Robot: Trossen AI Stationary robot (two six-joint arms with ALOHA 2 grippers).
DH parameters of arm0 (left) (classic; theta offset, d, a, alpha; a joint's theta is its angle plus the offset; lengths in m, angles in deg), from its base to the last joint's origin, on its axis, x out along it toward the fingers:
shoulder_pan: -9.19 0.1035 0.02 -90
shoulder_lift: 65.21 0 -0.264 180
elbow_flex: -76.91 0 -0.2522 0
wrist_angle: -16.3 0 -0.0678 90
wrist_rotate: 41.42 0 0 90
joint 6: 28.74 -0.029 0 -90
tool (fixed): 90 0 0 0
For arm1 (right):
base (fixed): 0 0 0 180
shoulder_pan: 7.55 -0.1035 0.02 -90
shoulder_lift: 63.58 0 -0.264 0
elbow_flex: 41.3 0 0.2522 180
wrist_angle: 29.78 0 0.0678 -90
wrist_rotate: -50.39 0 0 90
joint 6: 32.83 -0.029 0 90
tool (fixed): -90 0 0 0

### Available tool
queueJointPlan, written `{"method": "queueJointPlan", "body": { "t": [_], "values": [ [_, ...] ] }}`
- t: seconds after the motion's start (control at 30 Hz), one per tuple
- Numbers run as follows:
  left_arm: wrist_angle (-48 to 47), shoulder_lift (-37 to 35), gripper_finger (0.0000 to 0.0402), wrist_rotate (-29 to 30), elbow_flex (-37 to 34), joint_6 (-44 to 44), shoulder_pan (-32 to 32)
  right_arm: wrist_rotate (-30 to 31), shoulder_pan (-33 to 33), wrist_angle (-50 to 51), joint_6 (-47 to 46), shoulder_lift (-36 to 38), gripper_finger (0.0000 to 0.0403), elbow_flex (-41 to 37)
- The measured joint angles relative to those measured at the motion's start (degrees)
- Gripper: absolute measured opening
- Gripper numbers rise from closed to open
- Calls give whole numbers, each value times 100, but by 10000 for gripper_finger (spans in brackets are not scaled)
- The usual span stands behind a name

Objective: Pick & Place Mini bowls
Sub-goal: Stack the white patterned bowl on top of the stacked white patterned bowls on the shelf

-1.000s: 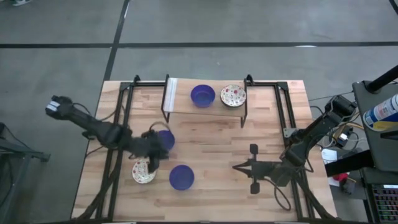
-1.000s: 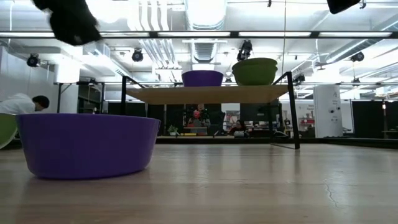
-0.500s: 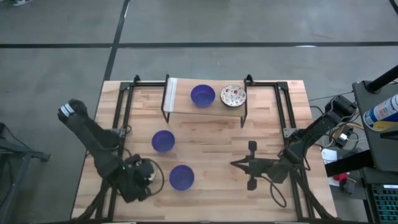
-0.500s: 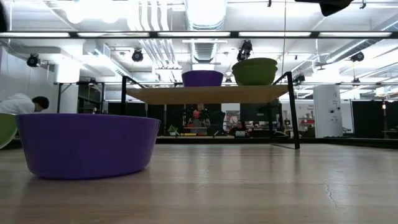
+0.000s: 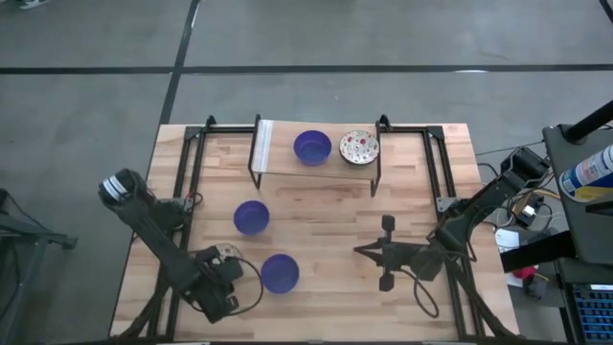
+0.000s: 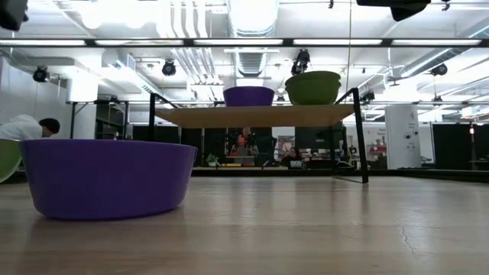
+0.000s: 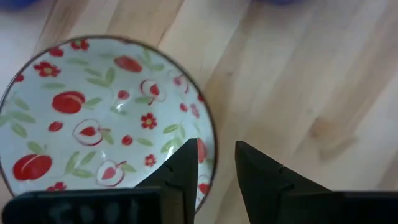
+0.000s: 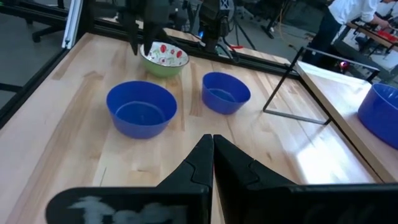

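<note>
High view: three bowls sit on the shelf (image 5: 316, 165), one blue (image 5: 312, 148) and two patterned (image 5: 359, 147), stacked. Left claw (image 7: 216, 163), slightly apart, straddles a patterned bowl's (image 7: 102, 115) rim near the tabletop's (image 5: 326, 220) front-left. Two blue bowls (image 5: 251, 218) (image 5: 280, 273) are probably left. Right claw (image 8: 212, 149) idle, together.

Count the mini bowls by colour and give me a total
Solid blue round bowls: 3
White round bowls with red speckled pattern: 3
Total: 6
</note>
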Motion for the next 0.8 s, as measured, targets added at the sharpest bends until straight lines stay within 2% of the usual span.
{"method": "queueJointPlan", "body": {
  "t": [0.8],
  "values": [
    [-307, 82, 101, -72, -242, 97, 6, -7, 0, -4, -37, -2, 9, 0]
  ]
}}
